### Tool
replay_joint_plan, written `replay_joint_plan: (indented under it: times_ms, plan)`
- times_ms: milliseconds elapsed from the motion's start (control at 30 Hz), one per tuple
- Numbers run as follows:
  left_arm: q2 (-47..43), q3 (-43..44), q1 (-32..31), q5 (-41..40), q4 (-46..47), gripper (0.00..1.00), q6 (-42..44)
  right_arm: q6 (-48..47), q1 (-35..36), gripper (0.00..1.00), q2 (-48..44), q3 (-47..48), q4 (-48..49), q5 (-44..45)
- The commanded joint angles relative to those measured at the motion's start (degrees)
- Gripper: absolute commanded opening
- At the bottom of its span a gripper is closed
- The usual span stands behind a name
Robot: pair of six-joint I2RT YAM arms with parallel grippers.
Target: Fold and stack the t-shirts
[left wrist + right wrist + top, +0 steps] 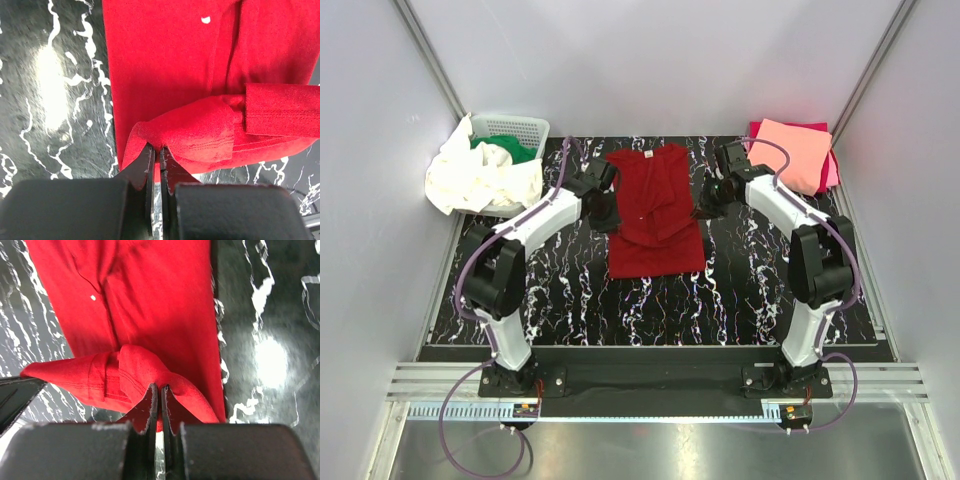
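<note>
Black marbled table [570,300] between pale walls. At its middle, nearer the far edge: dark red t-shirt [655,215], collar toward the far edge, sides folded in over the body. Judged mid-fold: side folds done, crosswise fold in hand, stacking not yet done.

Left gripper [156,150] pressed together, pinching a lifted flap of the red cloth at the shirt's left edge. Right gripper [159,389] likewise pressed together on a raised tuck at the right edge.

Next, probably: carry the lifted hem toward the collar, lay flat, release without dragging.

Far right corner, folded: salmon pink t-shirt [790,150] atop magenta t-shirt [833,170]. Far left corner: white t-shirt [480,180] and green t-shirt [515,152] heaped in and over basket [520,126].
</note>
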Motion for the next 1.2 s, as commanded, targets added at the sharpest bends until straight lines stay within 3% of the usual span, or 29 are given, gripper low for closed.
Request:
replay_joint_plan:
  times_ms: [0,267,433,467,500,533,600,633,767,867,1000,1167]
  plan:
    - [1.3,3.5,1.3,1.6,-0.1,0.0,2.0,-2.2,-0.6,0.0,2.6,4.6,1.8,-3.3]
    - [7.7,7.6,3.4,2.8,-0.8,0.0,3.3,-1.5,-2.3,0.0,8.5,8.0,1.4,-3.8]
    - [15.4,14.1,5.5,4.5,-2.5,0.15,3.6,-1.6,-3.0,0.02,15.2,13.1,-0.4,-5.1]
    - [18.0,15.8,5.8,5.0,-3.4,0.16,3.7,-1.7,-3.2,0.08,17.6,14.2,-0.9,-5.2]
    - [19.3,17.4,6.0,5.2,-4.9,0.17,3.9,-1.9,-3.4,0.21,18.7,15.5,-1.4,-5.4]
    - [20.2,20.3,6.6,5.4,-5.9,0.18,3.9,-2.1,-3.6,0.26,19.8,18.1,-2.9,-5.3]
    - [21.6,22.5,7.1,5.9,-7.7,0.26,3.8,-1.9,-3.9,0.38,21.5,19.9,-3.5,-5.3]
    - [21.6,24.2,7.2,6.1,-7.9,0.31,3.9,-1.4,-4.1,0.49,21.7,21.3,-3.8,-4.9]
    - [21.7,30.0,8.3,5.7,-11.8,0.52,4.2,-0.8,-4.8,0.57,22.4,25.9,-6.0,-4.2]
    - [21.5,35.3,9.1,4.4,-15.9,0.56,5.1,-1.8,-5.4,0.62,21.0,28.8,-8.6,-2.7]
    - [15.3,31.9,9.3,1.4,-14.8,0.6,5.7,-3.6,-5.4,0.77,14.9,25.3,-8.6,1.9]
    - [3.1,14.3,8.6,1.2,-7.7,0.59,4.2,-2.9,-5.4,0.76,3.1,8.8,-1.3,-1.1]
